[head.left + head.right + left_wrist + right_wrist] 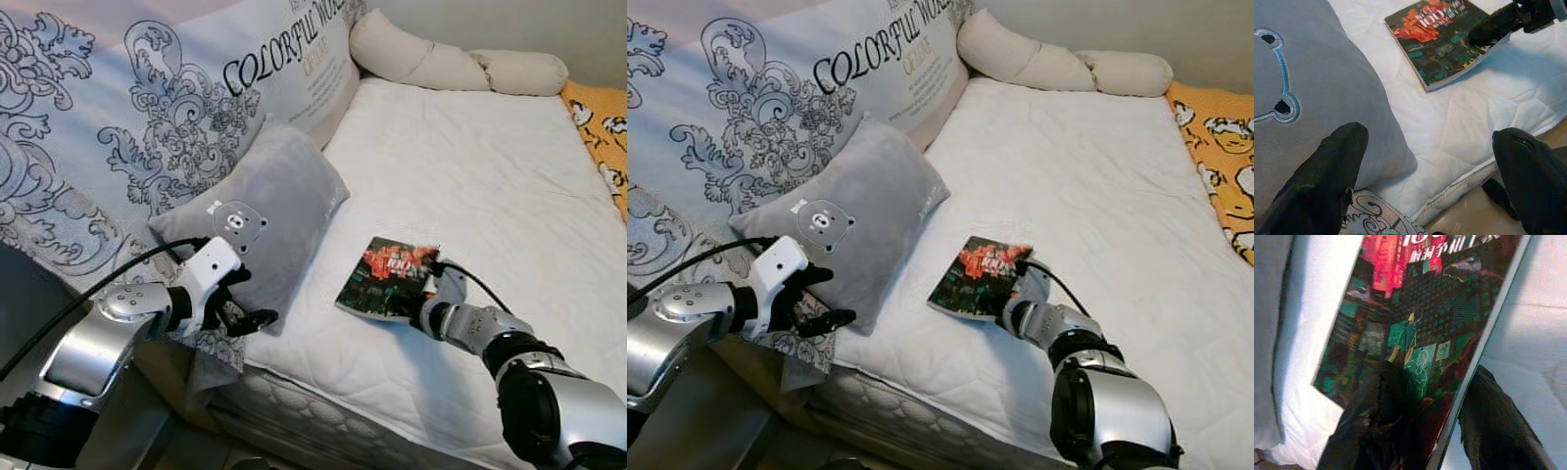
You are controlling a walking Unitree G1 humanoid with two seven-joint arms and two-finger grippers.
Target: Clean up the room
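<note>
- The thin dark paperback book with the red-and-green cover (388, 277) lies tilted, centre frame, on the white quilted mattress (490, 176).
- Your right tool (1442, 431) straddles its near edge, one finger above, one below.
- Expect it light and floppy; pinch near the spine.
- Your left tool (1432, 181) hangs open by the grey bear pillow (260, 211).

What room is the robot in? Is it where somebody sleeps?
Most likely a bedroom. There is a bed with a white quilted mattress, a grey pillow with a bear face and a big patterned cushion leaning at the head. The right gripper is straddling the edge of a book lying on it.
</note>
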